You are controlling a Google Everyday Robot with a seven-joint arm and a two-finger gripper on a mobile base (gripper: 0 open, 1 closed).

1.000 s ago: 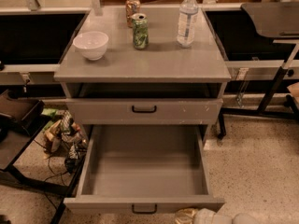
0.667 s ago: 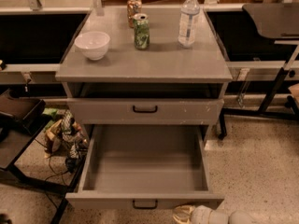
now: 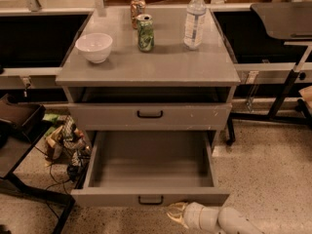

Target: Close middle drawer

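The robot's end effector (image 3: 176,214), a pale yellowish tip on a smooth white rounded arm (image 3: 222,220), sits low at the bottom of the camera view, just under the front panel of the middle drawer (image 3: 112,198). It is pressed together, but whether it touches the panel cannot be told; it holds nothing that can be seen.

The drawer stands pulled far out toward the end effector, a wide, deep box of matte grey with flat walls and a plain low front. Its small black loop handle (image 3: 150,200) lies just up and to the left of the end effector.

Farther beyond, above the open drawer, a taller grey drawer (image 3: 195,116) is pushed in, its front flecked with white chips near the right end and fitted with a black handle (image 3: 149,114).

Beyond that again, the flat grey tabletop (image 3: 161,62) carries a round white bowl (image 3: 94,47), a green drinks can (image 3: 145,32), a second can (image 3: 138,6) behind it, and a clear plastic bottle (image 3: 195,18) with a white cap.

To the end effector's right spreads speckled, stone-like floor (image 3: 263,169).
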